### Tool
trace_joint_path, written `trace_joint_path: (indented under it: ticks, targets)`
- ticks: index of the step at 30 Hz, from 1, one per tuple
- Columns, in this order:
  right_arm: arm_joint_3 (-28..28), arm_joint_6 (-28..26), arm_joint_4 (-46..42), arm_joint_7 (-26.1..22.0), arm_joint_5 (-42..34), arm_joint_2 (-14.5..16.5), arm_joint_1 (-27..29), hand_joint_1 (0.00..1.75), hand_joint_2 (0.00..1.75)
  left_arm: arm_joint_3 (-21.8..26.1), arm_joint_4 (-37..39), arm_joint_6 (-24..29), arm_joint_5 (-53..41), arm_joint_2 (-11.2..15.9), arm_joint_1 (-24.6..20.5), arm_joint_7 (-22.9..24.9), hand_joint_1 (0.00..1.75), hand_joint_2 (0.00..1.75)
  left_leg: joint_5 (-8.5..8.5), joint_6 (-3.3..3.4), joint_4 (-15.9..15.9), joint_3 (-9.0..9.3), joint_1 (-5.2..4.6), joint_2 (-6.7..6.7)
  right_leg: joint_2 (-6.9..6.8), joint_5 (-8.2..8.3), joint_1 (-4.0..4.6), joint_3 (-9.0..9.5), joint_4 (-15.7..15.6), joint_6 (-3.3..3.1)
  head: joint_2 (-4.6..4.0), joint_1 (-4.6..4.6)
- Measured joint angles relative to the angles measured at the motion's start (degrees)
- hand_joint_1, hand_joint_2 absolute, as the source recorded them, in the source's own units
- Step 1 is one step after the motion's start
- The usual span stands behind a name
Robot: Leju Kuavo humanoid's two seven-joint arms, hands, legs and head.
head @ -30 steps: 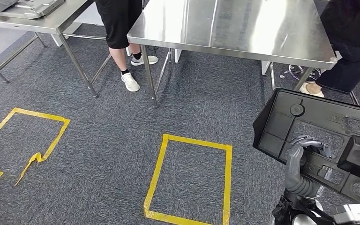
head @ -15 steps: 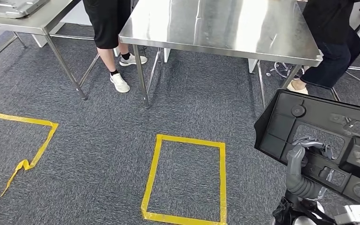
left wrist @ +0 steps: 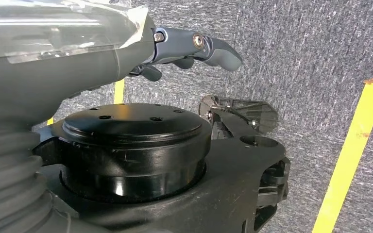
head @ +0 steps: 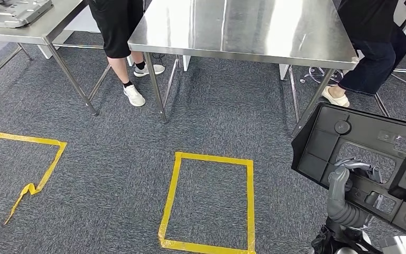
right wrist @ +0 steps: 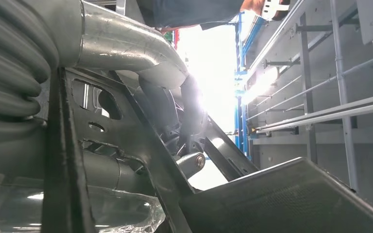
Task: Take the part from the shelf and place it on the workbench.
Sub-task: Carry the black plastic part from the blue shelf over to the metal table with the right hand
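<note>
Grey carpet (head: 111,153) with yellow tape squares (head: 207,203) lies before a steel workbench (head: 243,26). Low on the right, the black plastic part (head: 370,159) is gripped by the right hand (head: 349,182), fingers curled through its opening. The left hand (left wrist: 194,48) hangs over the carpet, fingers loosely apart, holding nothing. One person stands and another sits behind the workbench.

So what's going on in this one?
The robot's right hand grips a large black moulded part, carried low on its right side above grey carpet. The steel workbench stands ahead with nothing placed on it yet. One person stands and another sits behind the benches. The left hand hangs above the floor, holding nothing.
</note>
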Motion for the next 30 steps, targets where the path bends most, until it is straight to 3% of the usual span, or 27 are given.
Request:
trace_joint_path:
  ticks: [3, 7, 9, 11, 14, 15, 17, 20, 22, 24, 26, 28, 29, 30]
  targets:
    - [0.0, 0.0, 0.0, 0.0, 0.0, 0.0, 0.0, 1.75, 1.75, 0.0, 0.0, 0.0, 0.0, 0.0, 0.0, 0.2, 0.0, 1.75, -0.03, -0.33, 0.0, -0.05, 0.04, -0.01, 0.0, 0.01, -0.01, -0.03, 0.0, -0.07, 0.0, 0.02]
    - [0.0, -0.1, -0.3, -0.1, 0.2, 0.0, 0.1, 1.75, 1.75, 0.0, 0.0, 0.0, -0.3, 0.4, 0.0, 1.0, 0.0, 1.75, -0.22, 0.14, 0.2, -0.17, -0.2, -0.02, -0.01, 0.14, -0.29, 0.08, -0.2, 0.14, 0.0, 0.0]
    - [0.0, -0.2, -0.8, -0.2, 0.3, 0.0, 0.2, 1.75, 1.75, -0.1, 0.0, -0.1, -0.6, 0.6, 0.0, 1.5, 0.0, 1.75, 0.31, 0.2, -1.1, 0.51, 0.14, 0.07, 0.03, -0.13, -0.1, -0.19, 0.2, 0.31, 0.0, 0.04]
    - [0.0, -0.3, -1.2, -0.4, 0.4, -0.1, 0.3, 1.75, 1.75, -0.3, 0.1, -0.2, -0.8, 0.8, 0.0, 2.0, 0.0, 1.75, 0.87, 0.23, -2.3, 1.25, 0.56, 0.28, 0.14, -2.06, 0.02, -2.2, 4.2, 0.26, 0.0, 0.2]
    - [-0.1, -0.2, -1.2, -0.7, 0.5, -0.2, 0.9, 1.75, 1.75, -0.4, 0.1, -0.2, -1.1, 1.0, 0.0, 2.5, 0.0, 1.75, 0.88, 0.2, -2.4, 1.28, 0.62, 0.46, 0.22, -5.8, -0.45, -7.52, 14.6, 0.49, 0.0, 0.39]
    - [-0.1, -0.2, -1.2, -0.7, 0.5, -0.2, 1.1, 1.75, 1.75, -0.4, 0.1, -0.2, -1.1, 1.1, 0.1, 2.7, 0.0, 1.75, 0.81, 0.06, -2.4, 1.31, 0.74, 0.47, 0.21, -5.76, -0.73, -8.11, 15.6, 1.0, 0.0, 0.41]
    - [-0.1, -0.1, -1.2, -0.8, 0.5, -0.3, 1.3, 1.75, 1.75, -0.4, 0.2, -0.2, -1.2, 1.2, 0.1, 2.9, 0.0, 1.75, 0.67, -0.19, -2.3, 1.42, 0.97, 0.46, 0.2, -4.79, -1.11, -7.78, 14.8, 1.88, 0.0, 0.46]
    - [-0.1, -0.1, -1.2, -0.8, 0.5, -0.3, 1.3, 1.75, 1.75, -0.4, 0.2, -0.2, -1.2, 1.3, 0.1, 2.9, 0.0, 1.75, 0.62, -0.31, -2.3, 1.47, 1.06, 0.45, 0.2, -4.2, -1.23, -7.19, 13.6, 2.22, 0.0, 0.46]
    - [-0.2, 0.0, -1.3, -0.8, 0.5, -0.3, 1.5, 1.75, 1.75, -0.5, 0.3, -0.2, -1.3, 1.6, 0.1, 3.1, 0.0, 1.75, -0.11, -1.6, -1.5, 1.47, 1.17, 0.39, 0.26, -2.18, -1.51, -3.81, 7.1, 1.75, 0.0, 0.86]
    - [-0.3, 0.2, -1.5, -0.9, 0.5, -0.3, 1.7, 1.75, 1.75, -0.7, 0.4, -0.2, -1.3, 2.0, 0.1, 3.3, 0.0, 1.75, -1.33, -3.05, -0.2, 1.32, 1.52, 0.25, 0.48, -0.48, -1.79, -0.49, 0.9, 0.53, 0.0, 1.11]
    - [-0.3, 0.3, -1.7, -0.9, 0.5, -0.2, 1.7, 1.75, 1.75, -0.7, 0.4, -0.2, -1.3, 2.1, 0.0, 3.3, 0.0, 1.75, -3.59, -3.2, 3.7, -0.56, 1.71, -0.04, 0.65, -0.76, -1.68, -0.2, 0.9, -0.53, 0.0, 0.83]
    - [-0.4, 0.4, -1.8, -1.0, 0.5, -0.2, 1.7, 1.75, 1.75, -0.7, 0.4, -0.2, -1.1, 2.1, 0.0, 3.3, 0.0, 1.75, -6.86, -3.06, 11.7, -4.87, 1.58, -0.36, 0.67, -1.09, -1.26, 0.06, 0.9, -1.26, 0.0, 0.61]
    - [-0.4, 0.6, -1.8, -1.0, 0.5, -0.2, 1.7, 1.75, 1.75, -0.7, 0.4, -0.2, -1.1, 2.1, -0.1, 3.4, 0.0, 1.75, -7.77, -2.93, 15.2, -6.95, 1.49, -0.44, 0.69, -1.27, -1.0, 0.23, 0.9, -1.56, 0.0, 0.56]
    - [-0.4, 0.7, -1.8, -1.0, 0.5, -0.1, 1.7, 1.75, 1.75, -0.7, 0.4, -0.1, -1.0, 2.1, -0.2, 3.5, 0.0, 1.75, -7.52, -2.66, 16.7, -8.15, 1.37, -0.46, 0.75, -1.46, -0.73, 0.5, 0.9, -1.82, 0.0, 0.53]
